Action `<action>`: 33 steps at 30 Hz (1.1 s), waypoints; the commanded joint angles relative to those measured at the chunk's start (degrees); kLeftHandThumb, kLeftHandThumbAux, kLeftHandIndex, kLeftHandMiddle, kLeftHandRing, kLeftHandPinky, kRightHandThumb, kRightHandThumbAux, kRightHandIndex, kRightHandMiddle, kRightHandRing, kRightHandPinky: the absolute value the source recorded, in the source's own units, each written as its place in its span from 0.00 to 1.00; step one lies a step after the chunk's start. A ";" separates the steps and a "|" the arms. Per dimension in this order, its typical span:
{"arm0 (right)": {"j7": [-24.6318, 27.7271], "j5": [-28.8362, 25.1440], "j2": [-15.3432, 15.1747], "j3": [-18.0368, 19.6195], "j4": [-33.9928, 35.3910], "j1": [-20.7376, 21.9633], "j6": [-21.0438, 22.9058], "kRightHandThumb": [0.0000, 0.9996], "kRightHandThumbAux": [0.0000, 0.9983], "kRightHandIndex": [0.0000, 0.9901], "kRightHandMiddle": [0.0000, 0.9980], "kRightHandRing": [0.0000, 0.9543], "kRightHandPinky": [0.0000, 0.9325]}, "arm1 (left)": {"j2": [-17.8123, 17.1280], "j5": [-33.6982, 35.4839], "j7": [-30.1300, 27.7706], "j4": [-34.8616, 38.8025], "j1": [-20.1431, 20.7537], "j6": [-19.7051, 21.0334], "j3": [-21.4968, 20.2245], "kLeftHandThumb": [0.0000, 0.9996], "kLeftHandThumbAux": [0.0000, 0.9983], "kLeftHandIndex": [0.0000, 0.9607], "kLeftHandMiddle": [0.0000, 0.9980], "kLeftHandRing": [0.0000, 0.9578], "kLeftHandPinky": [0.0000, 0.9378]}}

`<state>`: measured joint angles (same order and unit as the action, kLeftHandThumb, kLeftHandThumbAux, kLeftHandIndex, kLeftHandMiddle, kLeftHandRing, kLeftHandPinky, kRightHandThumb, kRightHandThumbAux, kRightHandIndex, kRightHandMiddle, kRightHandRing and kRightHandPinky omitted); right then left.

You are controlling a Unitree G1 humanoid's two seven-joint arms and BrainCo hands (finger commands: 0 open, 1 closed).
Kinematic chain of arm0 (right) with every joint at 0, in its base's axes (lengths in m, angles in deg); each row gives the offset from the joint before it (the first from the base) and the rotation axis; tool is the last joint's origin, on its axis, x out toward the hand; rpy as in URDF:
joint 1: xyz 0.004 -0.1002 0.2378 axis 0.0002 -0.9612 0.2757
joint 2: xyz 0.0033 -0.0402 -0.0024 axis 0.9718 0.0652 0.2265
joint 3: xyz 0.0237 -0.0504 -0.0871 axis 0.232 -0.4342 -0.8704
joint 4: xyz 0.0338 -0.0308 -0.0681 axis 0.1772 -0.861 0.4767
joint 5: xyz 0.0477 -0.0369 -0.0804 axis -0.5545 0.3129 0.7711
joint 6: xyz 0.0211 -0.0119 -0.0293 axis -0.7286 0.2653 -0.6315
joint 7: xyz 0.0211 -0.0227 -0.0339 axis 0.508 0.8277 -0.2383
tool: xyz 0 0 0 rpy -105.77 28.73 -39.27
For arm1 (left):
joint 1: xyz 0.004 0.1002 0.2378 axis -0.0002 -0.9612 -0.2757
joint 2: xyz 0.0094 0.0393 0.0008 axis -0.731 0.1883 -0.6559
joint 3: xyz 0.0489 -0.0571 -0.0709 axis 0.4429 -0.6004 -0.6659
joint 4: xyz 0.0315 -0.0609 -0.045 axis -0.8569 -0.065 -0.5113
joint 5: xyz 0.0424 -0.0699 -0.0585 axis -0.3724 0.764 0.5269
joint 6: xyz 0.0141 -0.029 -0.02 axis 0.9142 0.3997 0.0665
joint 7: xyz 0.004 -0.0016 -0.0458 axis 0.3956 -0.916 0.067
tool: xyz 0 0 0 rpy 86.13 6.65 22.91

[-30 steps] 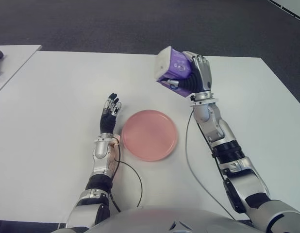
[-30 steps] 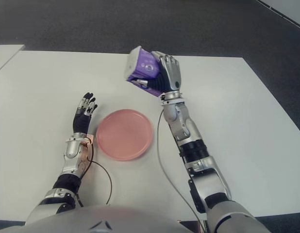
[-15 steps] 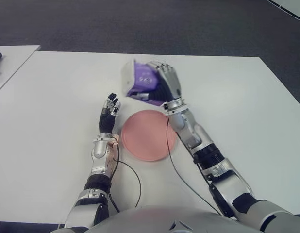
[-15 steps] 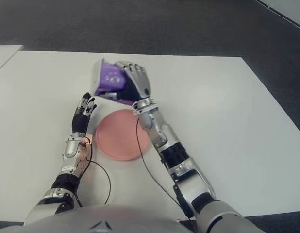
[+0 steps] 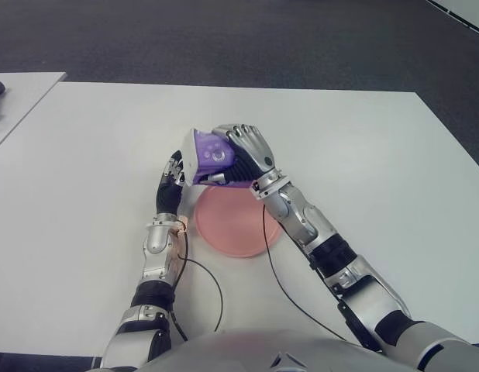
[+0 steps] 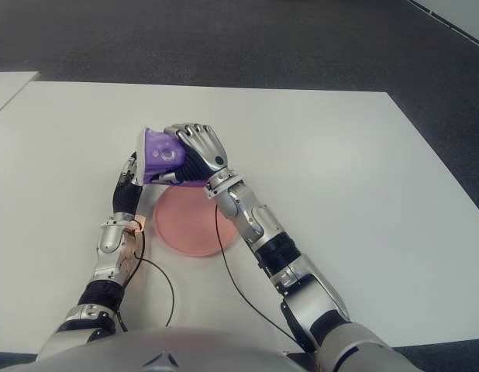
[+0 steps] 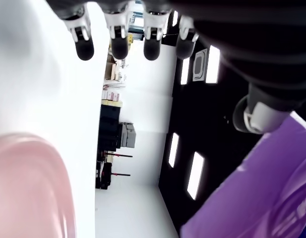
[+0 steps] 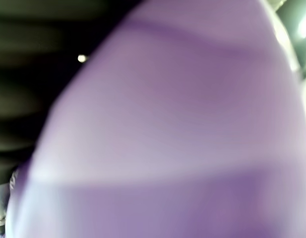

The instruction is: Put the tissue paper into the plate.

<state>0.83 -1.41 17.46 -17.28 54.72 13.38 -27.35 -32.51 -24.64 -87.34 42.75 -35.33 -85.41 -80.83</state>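
- White bench (image 5: 379,147) filling most of the eye views, dark carpeted floor (image 5: 224,39) off at 12 o'clock, corner of a second white table (image 5: 18,89) poking in at 10 o'clock.
- Pink plate (image 5: 236,229) sitting flat near the middle of the bench, just in front of the robot's body.
- Right hand (image 5: 243,151) reaching across to the plate's 11 o'clock edge, fingers (image 5: 253,143) curled tight around the purple tissue paper pack (image 5: 211,157).
- Pack held up off the bench, tilted, hanging over the plate's far rim rather than resting in it; can't tell whether its lower edge touches the rim.
- Right wrist view pretty much all purple, so pack pressed close against that palm.
- Left hand (image 5: 174,186) just beside the plate at its 9 o'clock, palm facing the plate, fingers (image 7: 118,42) straight and relaxed, holding nothing.
- Pack right next to the left fingertips, partly covering them in the eye views; contact not clear.
- Thin black cable (image 5: 208,279) looping on the bench below the plate at 6 o'clock.
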 commanded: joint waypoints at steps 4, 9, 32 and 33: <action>2.13 0.05 -1.15 -1.81 -4.56 -0.94 -1.87 0.75 0.71 0.45 0.88 0.91 0.93 | -0.04 -0.39 1.10 0.58 -1.14 0.72 0.21 0.00 0.45 0.00 0.00 0.00 0.00; 2.79 0.21 -2.08 -2.59 -8.95 -1.37 -2.60 0.75 0.71 0.45 0.87 0.90 0.92 | 0.00 -0.09 0.92 0.10 -1.10 0.05 0.01 0.00 0.44 0.00 0.00 0.00 0.00; -5.29 3.28 -2.34 -3.35 -19.14 1.65 -2.93 0.75 0.71 0.45 0.86 0.90 0.91 | -0.12 1.01 0.01 -0.23 -1.13 -0.49 -0.28 0.00 0.46 0.00 0.00 0.00 0.00; -4.58 3.21 -2.58 -3.41 -18.84 1.56 -2.81 0.75 0.71 0.45 0.86 0.90 0.91 | -0.09 1.03 0.08 -0.24 -1.12 -0.46 -0.30 0.00 0.46 0.00 0.00 0.00 0.00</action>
<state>-4.59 1.53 15.33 -20.58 36.22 14.43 -30.97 -32.52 -23.74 -87.05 43.04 -35.89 -85.99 -81.16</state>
